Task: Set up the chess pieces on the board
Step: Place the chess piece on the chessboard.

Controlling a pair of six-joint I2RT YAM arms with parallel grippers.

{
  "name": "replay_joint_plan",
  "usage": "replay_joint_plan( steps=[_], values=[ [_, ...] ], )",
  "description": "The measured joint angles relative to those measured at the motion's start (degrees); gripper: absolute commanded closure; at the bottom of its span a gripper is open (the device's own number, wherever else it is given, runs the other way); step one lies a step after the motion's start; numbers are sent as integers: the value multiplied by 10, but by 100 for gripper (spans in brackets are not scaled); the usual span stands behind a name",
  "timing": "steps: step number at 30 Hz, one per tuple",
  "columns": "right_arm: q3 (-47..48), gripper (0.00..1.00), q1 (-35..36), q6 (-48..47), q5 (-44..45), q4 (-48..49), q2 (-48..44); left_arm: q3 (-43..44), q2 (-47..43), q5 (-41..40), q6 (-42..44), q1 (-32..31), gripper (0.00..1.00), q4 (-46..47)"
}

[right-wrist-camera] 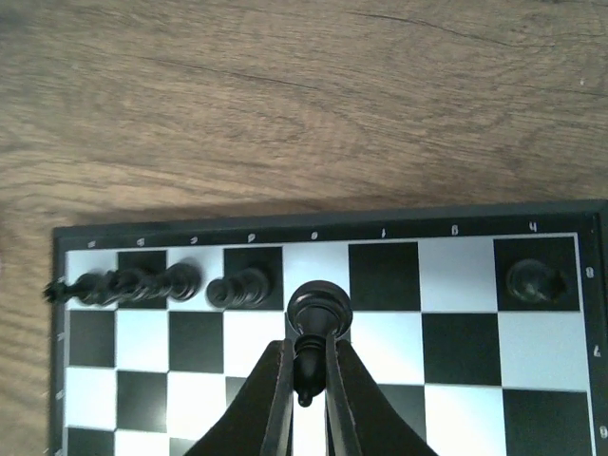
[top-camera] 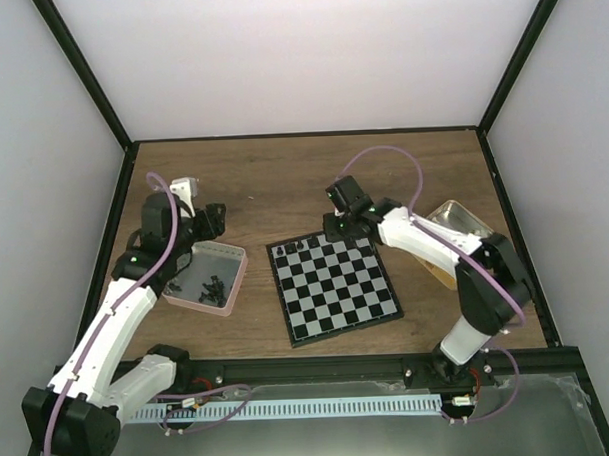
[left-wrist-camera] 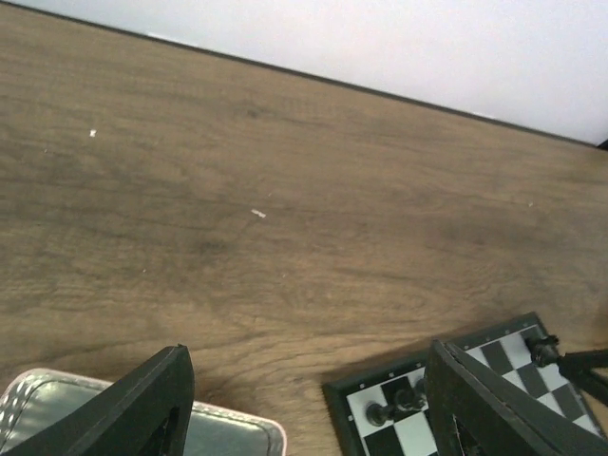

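My right gripper point(right-wrist-camera: 309, 366) pinches a glossy black piece point(right-wrist-camera: 319, 306) above the board point(right-wrist-camera: 456, 328), at its far row. The piece's base is hidden; it is perhaps a pawn. My left gripper point(left-wrist-camera: 306, 389) gapes wide, holding nothing.

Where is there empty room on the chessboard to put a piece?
Two back-row squares between the black piece in the right fingers and the lone corner piece are bare, so are the nearer rows of the chessboard. Back-left, pieces crowd together.

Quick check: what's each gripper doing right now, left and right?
Left gripper: open, holding nothing.
Right gripper: closed on a black chess piece.
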Motion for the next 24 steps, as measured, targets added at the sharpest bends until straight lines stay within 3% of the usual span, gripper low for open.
replay_joint_plan(
  steps=[12, 24],
  values=[
    [85, 99, -1, -31, 40, -55, 123, -18, -20, -36, 11, 0, 31, 10],
    [93, 99, -3, -31, 44, -69, 140, -22, -24, -39, 11, 0, 31, 10]
  ],
)
